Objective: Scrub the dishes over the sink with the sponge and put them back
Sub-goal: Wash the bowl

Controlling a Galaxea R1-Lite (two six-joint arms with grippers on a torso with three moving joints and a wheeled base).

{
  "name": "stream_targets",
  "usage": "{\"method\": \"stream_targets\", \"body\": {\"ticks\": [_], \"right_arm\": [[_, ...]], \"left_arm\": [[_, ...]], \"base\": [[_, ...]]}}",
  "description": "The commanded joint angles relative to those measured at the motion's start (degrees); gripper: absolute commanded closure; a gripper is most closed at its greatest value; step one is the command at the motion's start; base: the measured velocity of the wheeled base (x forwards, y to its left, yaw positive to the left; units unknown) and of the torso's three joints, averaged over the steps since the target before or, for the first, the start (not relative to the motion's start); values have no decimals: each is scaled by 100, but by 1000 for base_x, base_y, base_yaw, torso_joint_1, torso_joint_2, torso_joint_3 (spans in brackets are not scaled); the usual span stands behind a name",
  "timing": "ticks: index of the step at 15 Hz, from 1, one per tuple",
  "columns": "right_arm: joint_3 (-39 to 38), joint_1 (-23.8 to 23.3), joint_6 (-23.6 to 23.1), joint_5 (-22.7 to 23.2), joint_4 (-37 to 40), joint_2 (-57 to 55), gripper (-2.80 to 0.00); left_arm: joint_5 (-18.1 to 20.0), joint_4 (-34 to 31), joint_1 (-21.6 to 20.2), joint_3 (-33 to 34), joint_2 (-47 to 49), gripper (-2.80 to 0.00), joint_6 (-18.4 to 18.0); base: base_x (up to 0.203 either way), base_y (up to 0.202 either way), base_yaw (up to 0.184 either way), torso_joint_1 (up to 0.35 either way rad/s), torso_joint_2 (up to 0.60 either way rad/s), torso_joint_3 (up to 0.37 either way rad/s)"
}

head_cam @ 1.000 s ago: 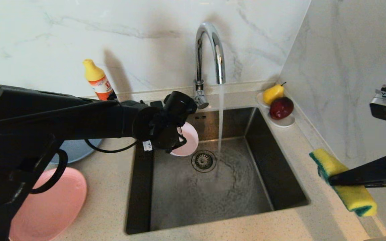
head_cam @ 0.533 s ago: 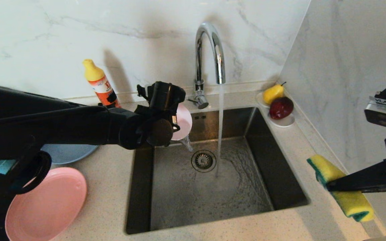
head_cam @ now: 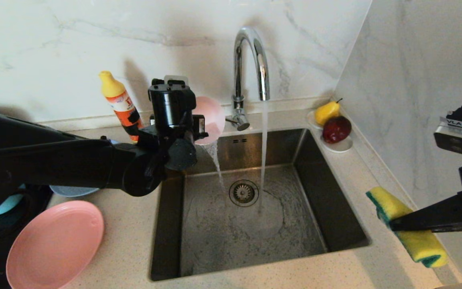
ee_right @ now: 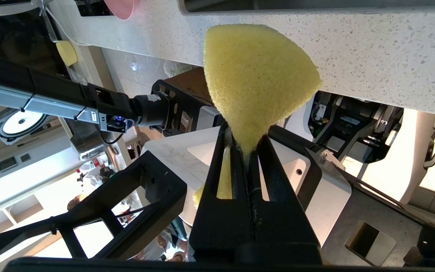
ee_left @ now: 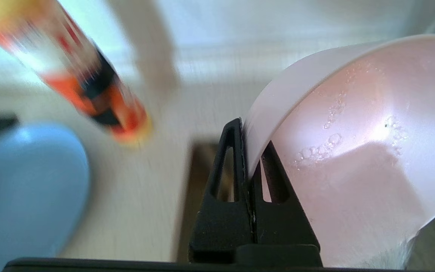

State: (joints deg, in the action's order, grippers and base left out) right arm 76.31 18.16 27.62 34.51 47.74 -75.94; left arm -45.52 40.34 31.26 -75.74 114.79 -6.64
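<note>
My left gripper (head_cam: 199,127) (ee_left: 247,139) is shut on the rim of the pale pink bowl (head_cam: 211,116) (ee_left: 353,151). It holds the bowl tilted above the back left corner of the steel sink (head_cam: 335,208), and water spills from the bowl into the basin. My right gripper (head_cam: 395,220) (ee_right: 246,145) is shut on the yellow-and-green sponge (head_cam: 413,226) (ee_right: 257,79), held above the counter to the right of the sink. The salmon-pink plate (head_cam: 54,245) and the grey-blue plate (head_cam: 68,191) (ee_left: 25,189) lie on the counter at the left, the grey-blue one mostly behind my left arm.
The faucet (head_cam: 251,56) runs a stream into the sink near the strainer drain (head_cam: 243,192). An orange soap bottle (head_cam: 119,100) (ee_left: 89,75) stands just left of the left wrist. A small white fruit dish (head_cam: 337,146) sits at the back right corner, by the side wall.
My left arm has lifted the pink bowl up and back toward the soap bottle and rolled the wrist. The bowl now tips and pours water. The right arm and sponge have stayed put.
</note>
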Motion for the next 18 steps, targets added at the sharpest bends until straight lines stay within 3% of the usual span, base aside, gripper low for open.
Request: {"method": "stream_targets", "body": {"ticks": [1,3,7,18], "right_arm": [[-2,3,15,21,25,-18,0],[-2,3,15,24,25,-21,0],[24,3,15,21,25,-35,0],[33,3,15,91,34,-27,0]], "left_arm": [[-14,1470,-26,325,-31,0,-642],[6,2209,-31,579,24,0,-1005],[158,2865,-38,665,18,0,-1050],[340,3138,-32,749,-111,0,-1032]], "base": [[0,0,0,0,0,0],[0,0,0,0,0,0],[0,0,0,0,0,0],[0,0,0,0,0,0]]}}
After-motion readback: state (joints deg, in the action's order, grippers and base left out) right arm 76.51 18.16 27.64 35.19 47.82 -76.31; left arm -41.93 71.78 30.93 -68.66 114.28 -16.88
